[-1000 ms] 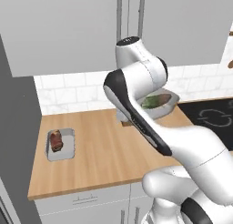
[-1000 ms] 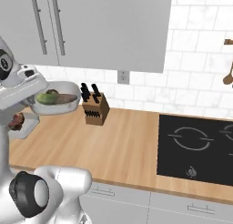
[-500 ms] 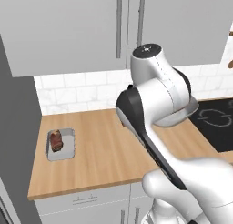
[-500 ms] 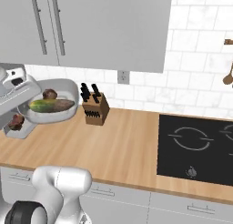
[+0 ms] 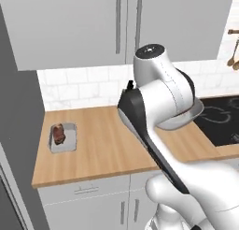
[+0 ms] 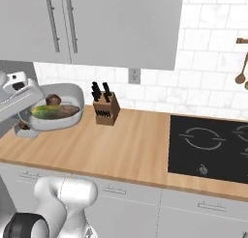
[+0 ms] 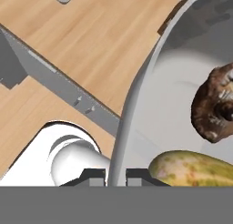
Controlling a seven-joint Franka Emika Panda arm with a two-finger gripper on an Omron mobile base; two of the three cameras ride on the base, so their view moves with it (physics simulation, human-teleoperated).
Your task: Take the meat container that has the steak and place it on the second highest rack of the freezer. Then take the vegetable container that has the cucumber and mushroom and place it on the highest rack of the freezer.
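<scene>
Two containers matter here, and the one in play is the vegetable container [image 6: 52, 108], a pale oval dish carrying the cucumber [image 7: 195, 167] and the mushroom [image 7: 214, 107]. It hangs in the air above the left part of the wooden counter [image 6: 131, 145], clear of the surface, pinched by its rim in the gripper [image 7: 117, 176]; the fingers are closed narrow on that thin wall, one inside and one outside. In the hand view the rim runs up from between the fingertips, with the cucumber just inside and the mushroom further along the bowl.

Over the last second the dish has barely moved: in the right base view it was already out over the counter, near the knife block [image 6: 106, 109], and the arm's elbow now fills the middle of the left base view.

The meat container [image 5: 62, 136] with the steak [image 5: 58, 132] sits on the counter's left end, so the first part of the task looks undone.
</scene>
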